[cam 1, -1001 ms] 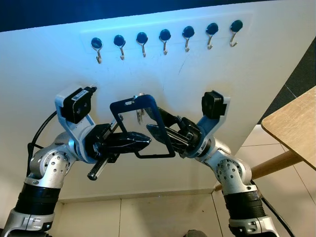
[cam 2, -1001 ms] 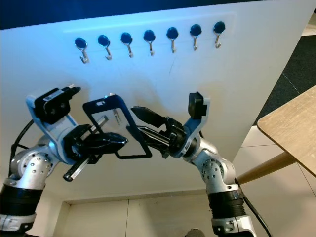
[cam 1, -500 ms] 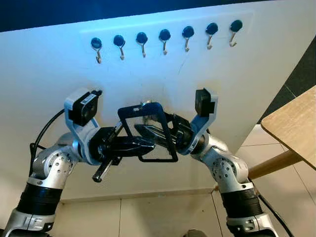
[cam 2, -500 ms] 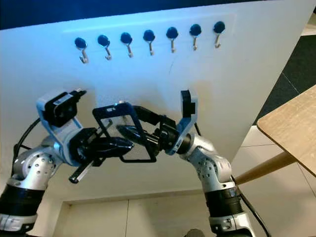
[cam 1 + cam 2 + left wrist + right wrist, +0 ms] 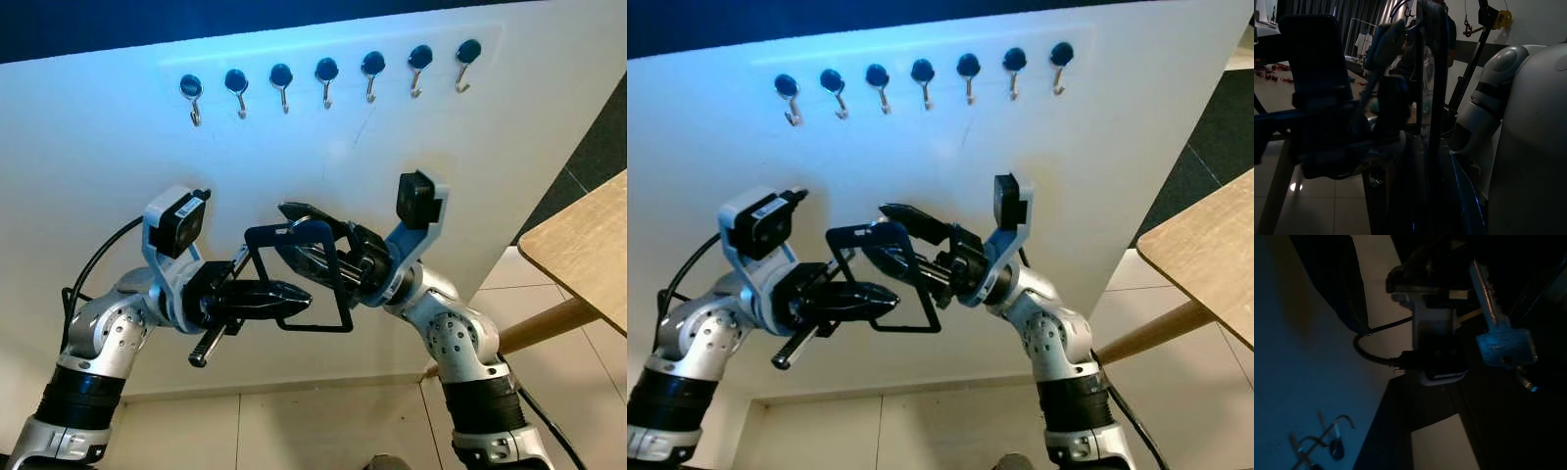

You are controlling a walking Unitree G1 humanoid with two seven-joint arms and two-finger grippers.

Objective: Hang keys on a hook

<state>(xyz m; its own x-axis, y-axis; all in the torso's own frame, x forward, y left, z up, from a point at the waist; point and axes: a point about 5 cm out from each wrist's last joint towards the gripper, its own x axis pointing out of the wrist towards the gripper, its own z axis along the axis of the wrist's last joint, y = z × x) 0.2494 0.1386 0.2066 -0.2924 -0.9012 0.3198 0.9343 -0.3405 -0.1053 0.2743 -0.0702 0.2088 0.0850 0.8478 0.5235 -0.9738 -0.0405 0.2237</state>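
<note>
Keys [image 5: 1501, 340] (silvery, on a black rectangular loop [image 5: 299, 279]) hang at centre frame between both grippers. Left gripper [image 5: 294, 292] pinches the loop's left side; right gripper [image 5: 289, 235] spread beside it. Hooks [image 5: 326, 80] line the white board [image 5: 509, 127] above; a wooden table [image 5: 588, 245] is at right.

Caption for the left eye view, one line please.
Below a row of seven wall hooks, left gripper and right gripper meet at a black strap loop carrying keys.
</note>
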